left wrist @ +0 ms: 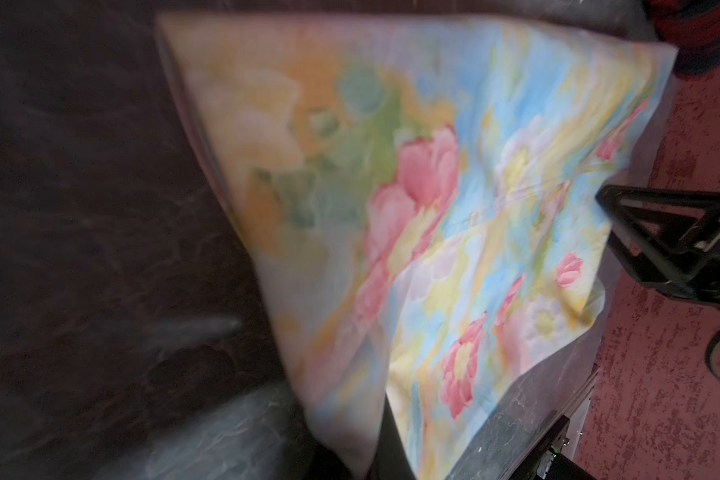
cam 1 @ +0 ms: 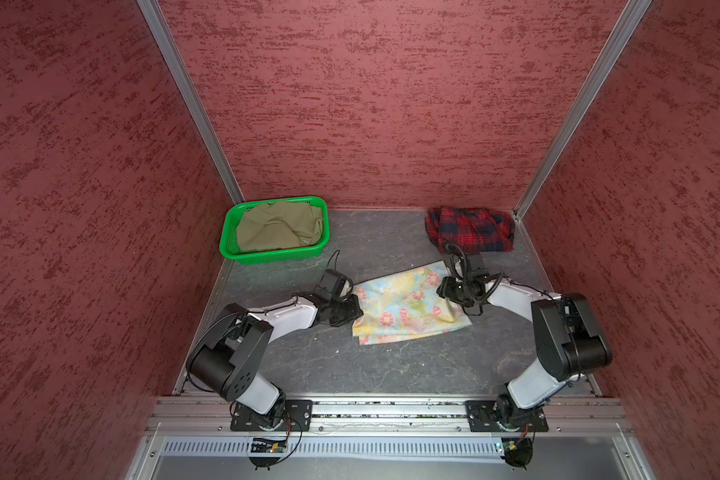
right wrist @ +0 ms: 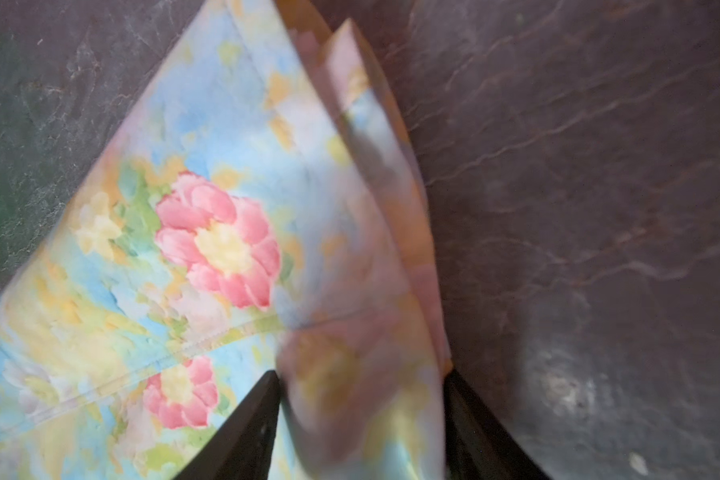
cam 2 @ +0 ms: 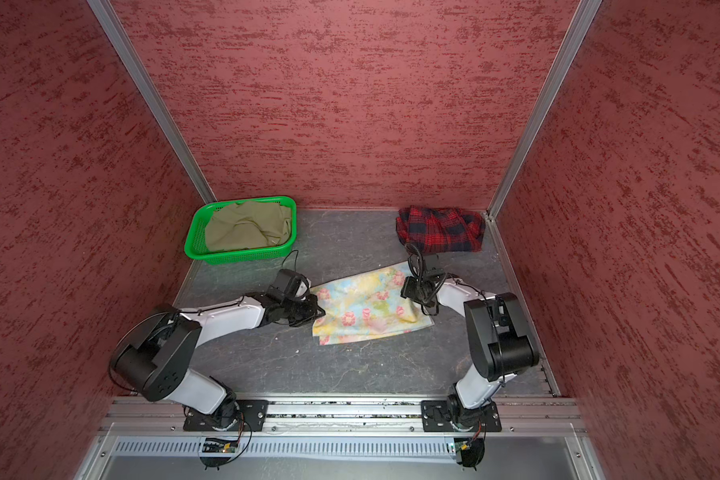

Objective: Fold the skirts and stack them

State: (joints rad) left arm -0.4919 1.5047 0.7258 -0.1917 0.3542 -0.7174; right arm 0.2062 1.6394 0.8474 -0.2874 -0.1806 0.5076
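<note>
The floral skirt (cam 1: pixel 404 303) (cam 2: pixel 366 307) lies folded and flat in the middle of the table. My left gripper (cam 1: pixel 356 316) (cam 2: pixel 319 313) is at its left edge, shut on a fold of the floral cloth (left wrist: pixel 433 208) that runs into the jaws (left wrist: pixel 371 465). My right gripper (cam 1: pixel 464 306) (cam 2: pixel 427 306) is at the right edge, its fingers wide apart with the layered edge of the skirt (right wrist: pixel 184 249) between them (right wrist: pixel 361 374). The plaid skirt (cam 1: pixel 470 230) (cam 2: pixel 439 230) lies bunched at the back right. The olive skirt (cam 1: pixel 279 226) (cam 2: pixel 248 226) sits crumpled in the basket.
The green perforated basket (cam 1: pixel 279 255) (cam 2: pixel 242 257) stands at the back left, close to the wall. Red textured walls close in the dark table on three sides. A metal rail with both arm bases runs along the front edge.
</note>
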